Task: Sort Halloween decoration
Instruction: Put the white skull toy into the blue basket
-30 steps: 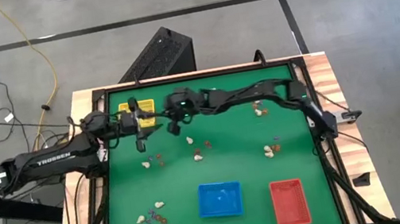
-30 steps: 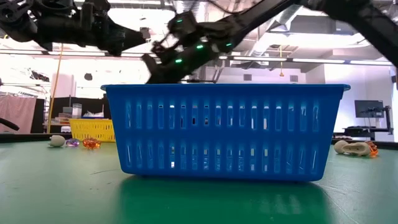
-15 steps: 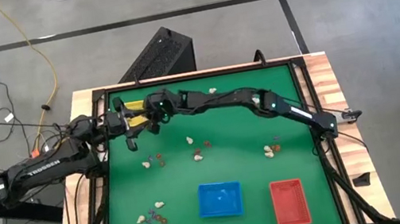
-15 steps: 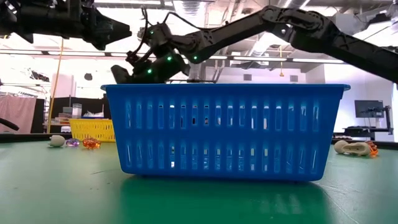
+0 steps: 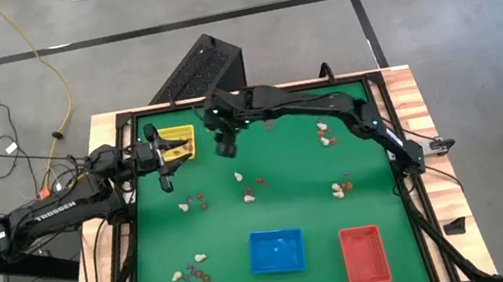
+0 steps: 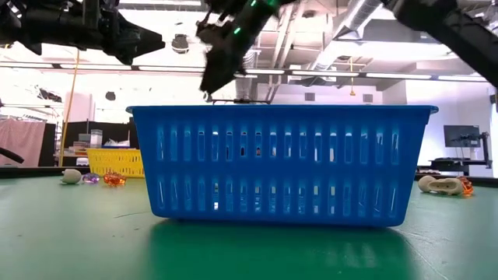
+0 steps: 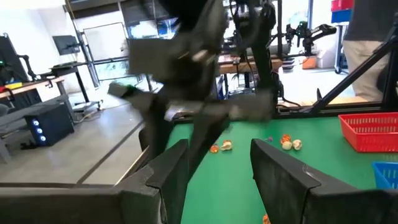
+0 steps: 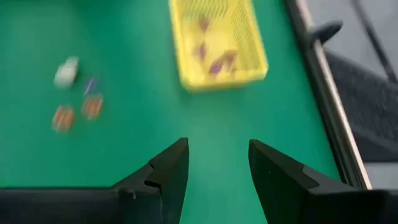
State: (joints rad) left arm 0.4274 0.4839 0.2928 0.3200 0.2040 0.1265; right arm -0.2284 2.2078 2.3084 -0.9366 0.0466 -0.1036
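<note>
Black jointed arms (image 5: 59, 204), white TROSSEN lettering.

Green table (image 5: 291, 195), yellow tray (image 8: 217, 40) with purple trinkets (image 8: 214, 59), slotted blue tray (image 6: 284, 163), red tray (image 5: 364, 254)

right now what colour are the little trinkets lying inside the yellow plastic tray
Dark purple trinkets in the yellow slotted plastic tray; the right wrist view shows them best.

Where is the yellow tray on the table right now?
In the high view the yellow tray sits at the table's far left corner, beside the left pincer, with the right pincer just to its right.
</note>
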